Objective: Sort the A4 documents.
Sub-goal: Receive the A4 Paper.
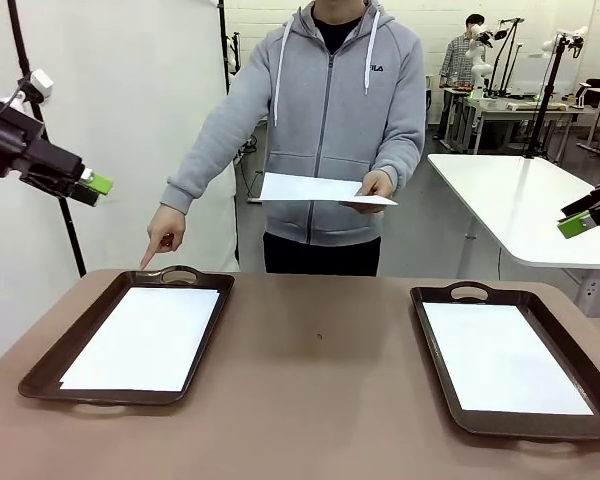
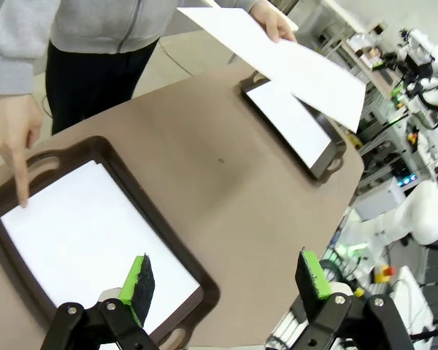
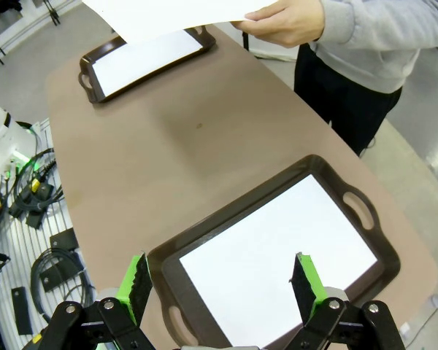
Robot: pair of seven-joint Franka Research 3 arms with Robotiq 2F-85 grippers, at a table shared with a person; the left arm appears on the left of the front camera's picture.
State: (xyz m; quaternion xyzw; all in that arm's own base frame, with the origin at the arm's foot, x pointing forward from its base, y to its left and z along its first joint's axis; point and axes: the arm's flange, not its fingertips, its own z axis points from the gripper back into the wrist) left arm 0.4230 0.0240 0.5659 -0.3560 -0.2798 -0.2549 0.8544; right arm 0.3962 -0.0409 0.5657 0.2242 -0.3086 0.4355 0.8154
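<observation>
The person at the far side holds a white A4 sheet (image 1: 320,189) flat in one hand (image 1: 375,188) above the table. The other hand (image 1: 164,231) points a finger down at the left dark brown tray (image 1: 40,375), where a white sheet (image 1: 146,337) lies. Another white sheet (image 1: 501,358) lies in the right tray (image 1: 435,375). My left gripper (image 1: 97,184) hangs open high at the left, above the left tray (image 2: 204,288), nothing between its pads. My right gripper (image 1: 577,224) is open too, high at the right, over the right tray (image 3: 168,270), empty.
The brown table (image 1: 320,400) carries one tray at each side, with bare surface between them. A white table (image 1: 520,205) stands behind at the right. Cables and gear (image 3: 29,219) lie on a ridged metal platform beside the table.
</observation>
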